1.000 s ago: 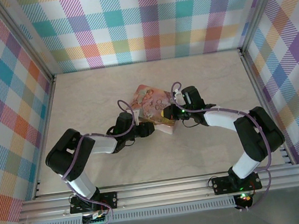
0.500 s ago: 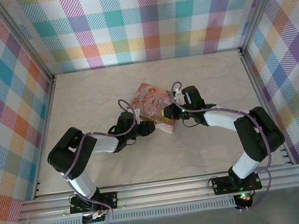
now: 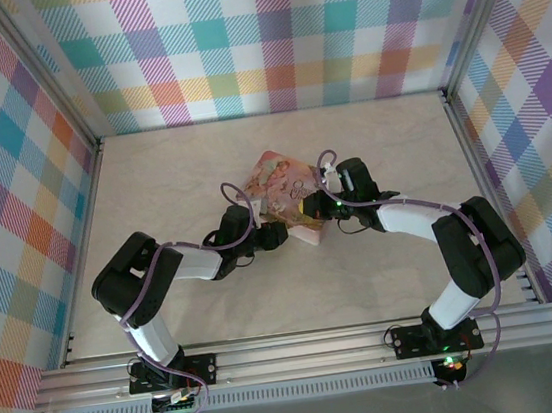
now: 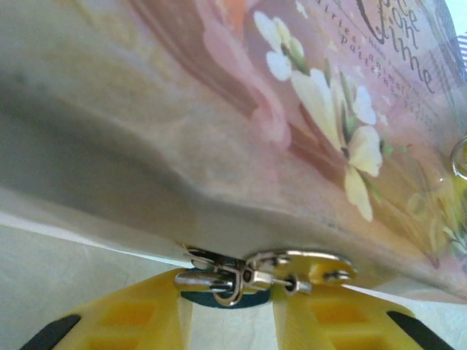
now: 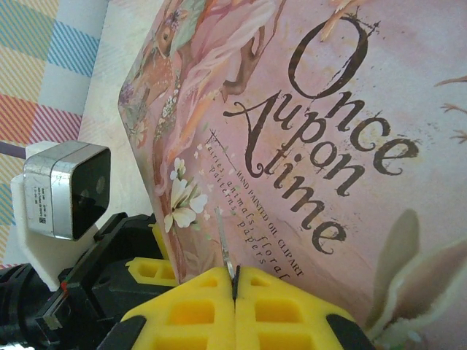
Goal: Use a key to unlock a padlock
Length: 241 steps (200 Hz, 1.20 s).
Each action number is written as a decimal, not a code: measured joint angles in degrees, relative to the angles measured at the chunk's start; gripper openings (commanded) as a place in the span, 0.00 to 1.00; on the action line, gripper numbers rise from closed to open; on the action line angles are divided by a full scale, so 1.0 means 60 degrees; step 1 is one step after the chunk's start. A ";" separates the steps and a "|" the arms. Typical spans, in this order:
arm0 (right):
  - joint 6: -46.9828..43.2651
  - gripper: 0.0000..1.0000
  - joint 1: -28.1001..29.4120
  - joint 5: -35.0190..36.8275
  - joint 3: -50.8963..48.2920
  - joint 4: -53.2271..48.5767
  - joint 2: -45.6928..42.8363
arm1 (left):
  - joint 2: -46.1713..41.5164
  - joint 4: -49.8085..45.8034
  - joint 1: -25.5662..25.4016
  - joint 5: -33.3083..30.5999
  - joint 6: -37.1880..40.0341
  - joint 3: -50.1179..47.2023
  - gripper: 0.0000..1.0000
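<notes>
Padlock (image 4: 213,298) sits in the gap between the left gripper's (image 4: 228,308) yellow fingers (image 4: 139,315). Its thin shackle is hooked at the metal hasp (image 4: 300,265), just above the tips. The fingers flank it closely; I cannot tell whether they actually pinch it. Right gripper (image 5: 235,292): jaws pressed together on the key (image 5: 225,251), whose thin blade pokes out ahead of the tips over the pink tin (image 5: 328,109). The two grippers meet at the tin's near edge.

Observed: left arm (image 3: 178,269) and right arm (image 3: 429,220) bent, elbows outward, wrists converging low at centre. The left gripper (image 4: 228,306) has fingers partly apart. The right gripper (image 5: 235,283) has fingers pressed together.
</notes>
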 measured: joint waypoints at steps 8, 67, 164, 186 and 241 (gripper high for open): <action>0.0000 0.00 0.0000 0.0015 0.0000 0.0000 -0.0011 | 0.0000 0.0000 -0.0004 -0.0011 -0.0055 0.0004 0.31; -0.0248 0.00 0.0015 0.0168 -0.0164 -0.0222 -0.0350 | 0.0000 -0.0164 -0.0076 -0.0007 -0.0656 0.0131 0.28; -0.1639 0.00 0.0117 0.0776 -0.1410 -0.0758 -0.3504 | -0.0637 -0.1792 -0.0251 0.0656 -0.2080 0.0984 0.27; -0.1894 0.00 0.0386 0.0929 -0.2113 -0.0656 -0.4215 | -0.0652 -0.2076 -0.0251 0.0984 -0.2397 0.1300 0.27; -0.2510 0.00 0.1399 0.1654 -0.3260 -0.0186 -0.4801 | -0.0820 -0.2911 -0.0277 0.1279 -0.2885 0.1887 0.24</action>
